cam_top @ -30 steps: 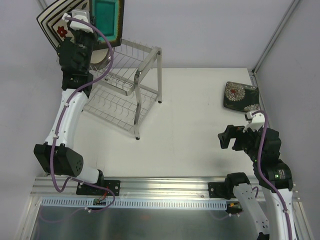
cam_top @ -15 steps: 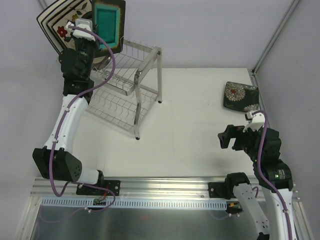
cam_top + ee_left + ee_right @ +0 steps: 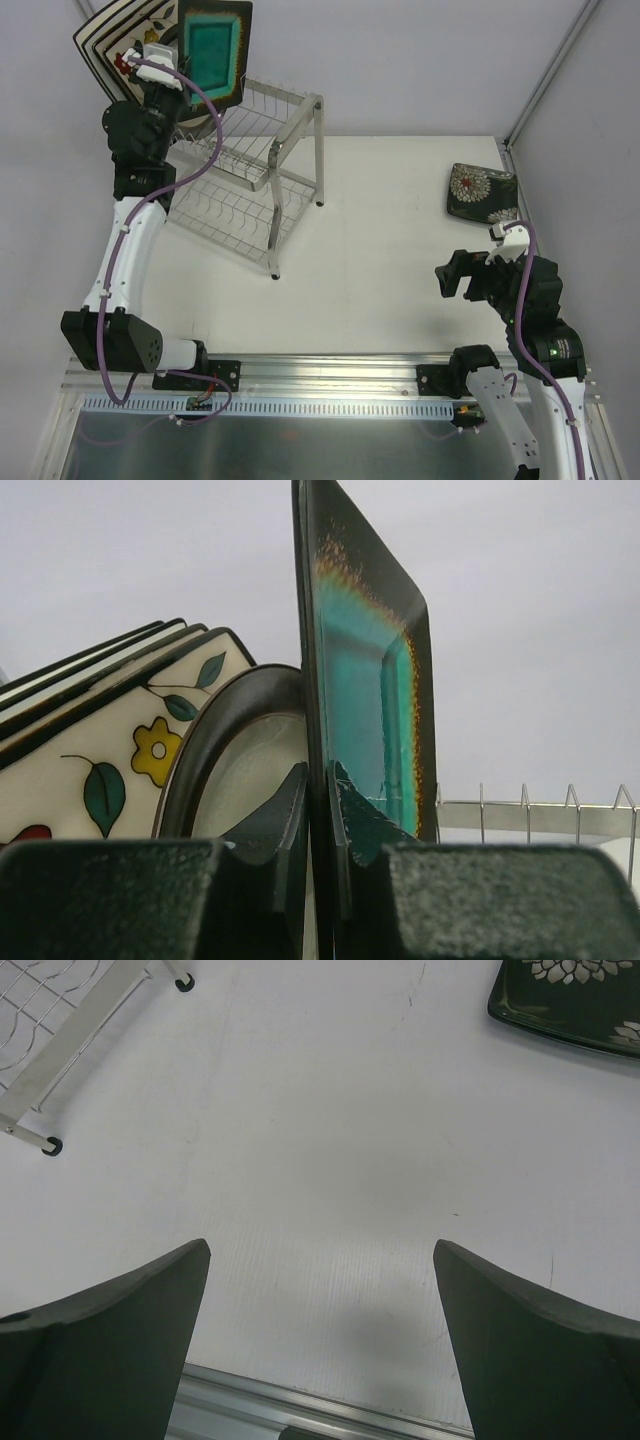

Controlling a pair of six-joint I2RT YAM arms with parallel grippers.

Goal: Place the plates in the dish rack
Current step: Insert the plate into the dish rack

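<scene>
A: What is the room like?

B: A white surface (image 3: 390, 260) with pale grey walls (image 3: 420, 60) behind and to the right, and a metal rail (image 3: 330, 368) along the near edge. The dish rack (image 3: 262, 165) stands far left: shiny wire, two tiers.

A: And the plates?

B: My left fingers (image 3: 290, 815) are clamped on the side edge of the teal-centred plate (image 3: 372, 710) — dark, square, rim speckled brown, upright above the rack's top tier. Whether it sits in a slot I cannot tell. Beside it lean the round grey-rimmed plate (image 3: 235, 750), the cream flowered plate (image 3: 110, 755) and the white black-rimmed plate (image 3: 80, 670). The dark plate with white blooms (image 3: 482, 192) lies flat by the right wall, well apart from the rack. My right fingers (image 3: 110, 1330) hover spread wide — gripping nothing.
</scene>
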